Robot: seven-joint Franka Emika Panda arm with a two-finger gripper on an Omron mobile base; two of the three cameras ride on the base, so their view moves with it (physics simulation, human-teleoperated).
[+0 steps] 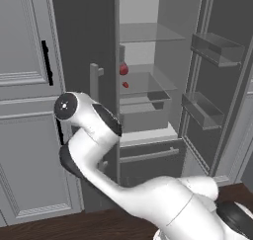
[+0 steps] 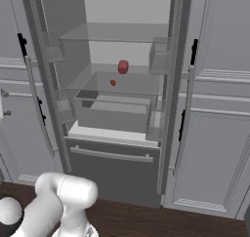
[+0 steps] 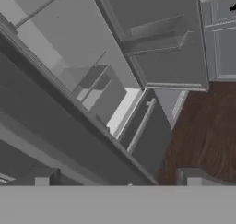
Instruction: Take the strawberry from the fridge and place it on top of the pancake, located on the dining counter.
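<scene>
The fridge (image 1: 148,165) (image 2: 117,175) stands in front of me with both doors open, its pale inside and glass shelves showing. On the middle glass shelf lie two red things: a larger one (image 1: 123,68) (image 2: 123,67) at the back and a small one (image 1: 125,85) (image 2: 113,83) nearer the front. I cannot tell which of them is the strawberry. My gripper (image 3: 117,181) is open with nothing between its fingertips. It is low, close to the dark edge of the left door (image 3: 69,140), and looks across the bottom drawer (image 3: 147,138). The pancake and the dining counter are out of view.
The right door (image 1: 212,91) (image 3: 161,38) swings wide, with clear bins on its inner side. The left door (image 2: 44,89) also stands open. Grey panelled cabinets (image 1: 24,86) (image 2: 219,109) flank the fridge. A crisper drawer (image 2: 114,115) sits under the shelf. Dark wood floor (image 2: 171,221) lies below.
</scene>
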